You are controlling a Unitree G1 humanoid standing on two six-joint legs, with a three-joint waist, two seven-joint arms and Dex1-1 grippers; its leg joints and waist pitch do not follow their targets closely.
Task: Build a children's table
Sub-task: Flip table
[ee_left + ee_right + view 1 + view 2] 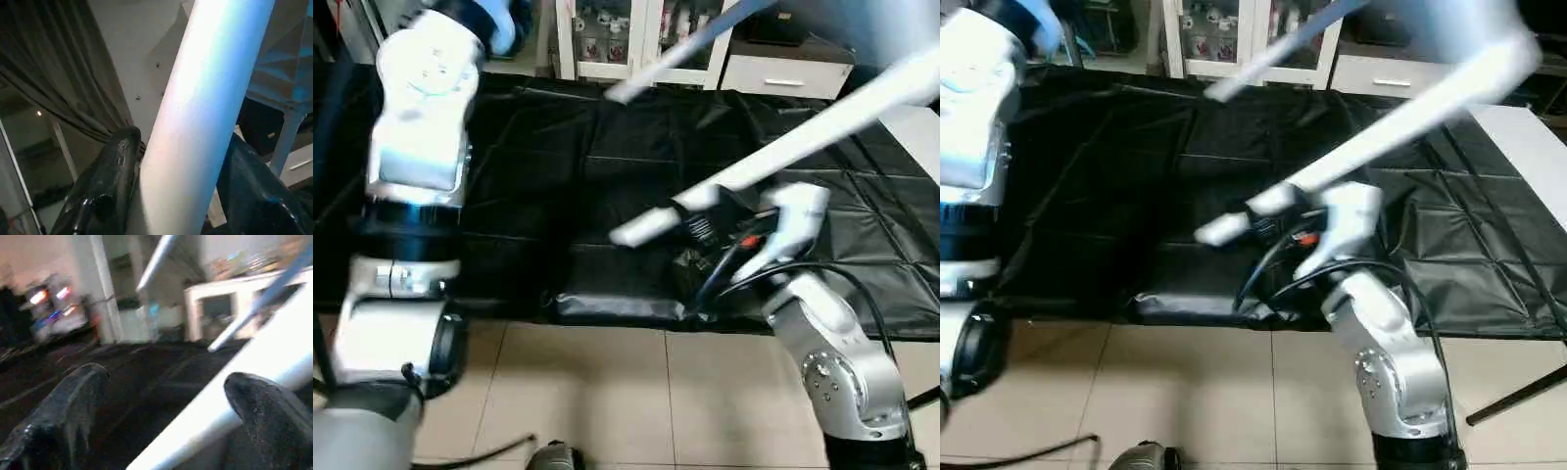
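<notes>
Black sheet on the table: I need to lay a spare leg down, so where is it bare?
Bare: the sheet's left half, between the left arm and the slanting leg's low end; also the right part, between that leg and the front edge. Crowded: front middle, where the right end effector and cables sit by the leg.

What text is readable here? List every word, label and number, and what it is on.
No text is readable.
Label on the right gripper: printed lines, too blurred to read.
Items in the cabinet at the back: too small and blurred to read.
</notes>
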